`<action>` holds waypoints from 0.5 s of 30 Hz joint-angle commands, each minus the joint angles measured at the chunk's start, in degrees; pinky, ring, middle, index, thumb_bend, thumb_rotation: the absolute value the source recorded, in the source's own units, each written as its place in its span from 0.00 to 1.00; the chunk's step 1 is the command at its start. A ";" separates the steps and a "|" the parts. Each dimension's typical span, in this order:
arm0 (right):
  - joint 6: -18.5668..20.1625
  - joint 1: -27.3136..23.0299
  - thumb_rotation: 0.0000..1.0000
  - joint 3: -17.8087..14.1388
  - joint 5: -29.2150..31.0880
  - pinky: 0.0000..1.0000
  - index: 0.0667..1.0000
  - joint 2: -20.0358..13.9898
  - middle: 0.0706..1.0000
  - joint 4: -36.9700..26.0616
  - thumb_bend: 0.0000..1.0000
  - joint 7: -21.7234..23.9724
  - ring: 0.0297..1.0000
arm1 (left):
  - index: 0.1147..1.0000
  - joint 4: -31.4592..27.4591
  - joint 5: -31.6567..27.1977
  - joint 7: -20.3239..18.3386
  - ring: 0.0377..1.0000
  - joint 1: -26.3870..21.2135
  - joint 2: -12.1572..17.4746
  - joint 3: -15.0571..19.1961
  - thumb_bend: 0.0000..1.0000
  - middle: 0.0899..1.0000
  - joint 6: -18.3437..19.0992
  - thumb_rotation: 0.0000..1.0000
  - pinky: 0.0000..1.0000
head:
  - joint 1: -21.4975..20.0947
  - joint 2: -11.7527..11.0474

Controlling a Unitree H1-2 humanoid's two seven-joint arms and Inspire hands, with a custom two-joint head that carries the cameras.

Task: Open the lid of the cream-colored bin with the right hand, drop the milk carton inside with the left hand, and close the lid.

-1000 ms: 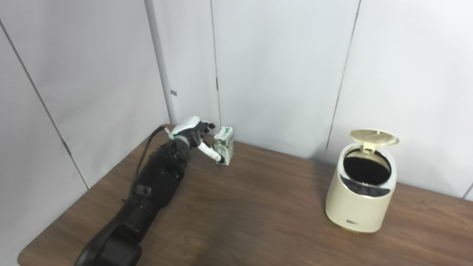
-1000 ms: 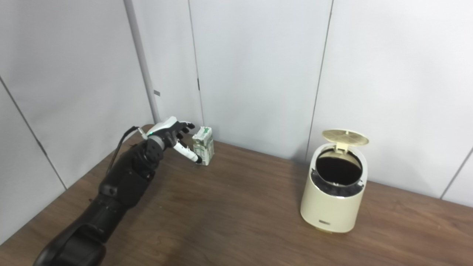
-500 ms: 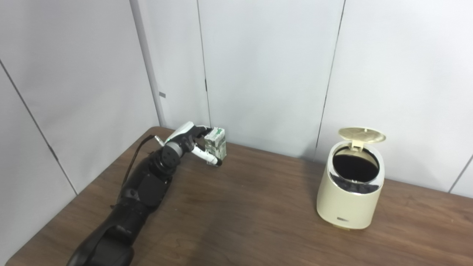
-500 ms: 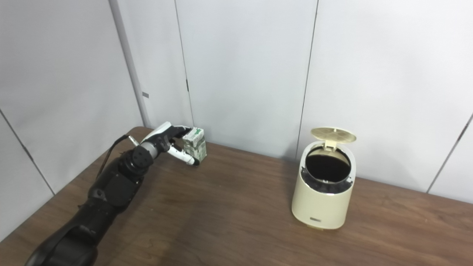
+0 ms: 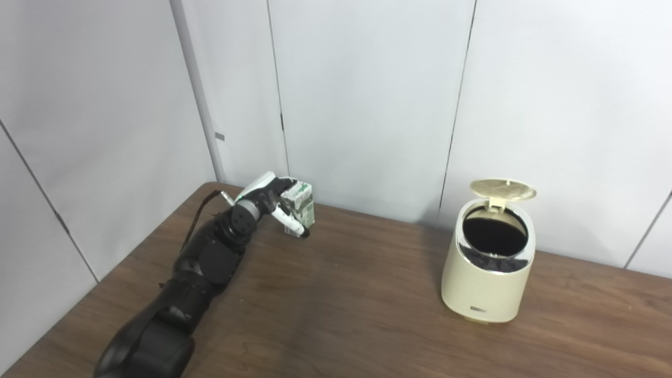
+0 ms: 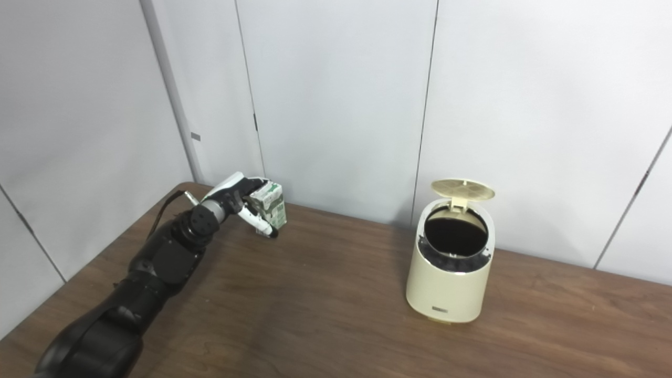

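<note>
A small green-and-white milk carton [image 5: 301,201] is at the far left of the wooden table [image 5: 341,310], close to the wall. My left hand [image 5: 265,195] is closing on it, fingers over its top and left side, thumb across its lower front. The carton leans a little; I cannot tell whether it still touches the table. The cream-colored bin [image 5: 487,286] stands at the right with its round lid [image 5: 503,189] flipped up at the back and its dark opening [image 6: 454,234] showing. My right hand is out of view.
Grey wall panels stand right behind the carton and the bin. A black cable [image 5: 202,210] runs along my left forearm. Bare brown tabletop lies between the carton and the bin.
My left hand, open beside the carton earlier, has come around it, and the carton now tilts slightly. The whole picture has shifted, so the camera moved. The bin stays put.
</note>
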 commanded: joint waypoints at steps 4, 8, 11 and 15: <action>0.63 2.69 0.81 -0.04 -0.70 0.37 0.57 0.22 0.58 0.88 0.49 -0.62 0.52 | 0.77 -0.81 1.63 6.22 0.67 -3.24 0.32 0.03 0.88 0.73 0.91 0.14 0.58 | -0.05 0.20; 1.28 2.67 0.80 0.16 -0.93 0.37 0.57 0.44 0.58 0.60 0.49 -0.54 0.51 | 0.69 -0.85 1.54 9.75 0.62 -3.06 -0.45 0.49 0.87 0.65 0.51 0.16 0.54 | -0.13 0.00; 1.01 2.52 0.80 0.28 -1.12 0.37 0.57 0.58 0.58 0.78 0.50 -0.73 0.51 | 0.63 -0.72 1.67 11.73 0.58 -3.10 -0.77 0.52 0.85 0.59 0.16 0.14 0.50 | -0.16 -0.13; -0.52 2.15 0.79 0.41 -1.23 0.37 0.57 0.53 0.58 1.99 0.50 -1.36 0.51 | 0.62 -1.20 1.92 12.14 0.57 -3.28 -0.68 0.24 0.84 0.59 0.97 0.12 0.50 | -0.20 -0.20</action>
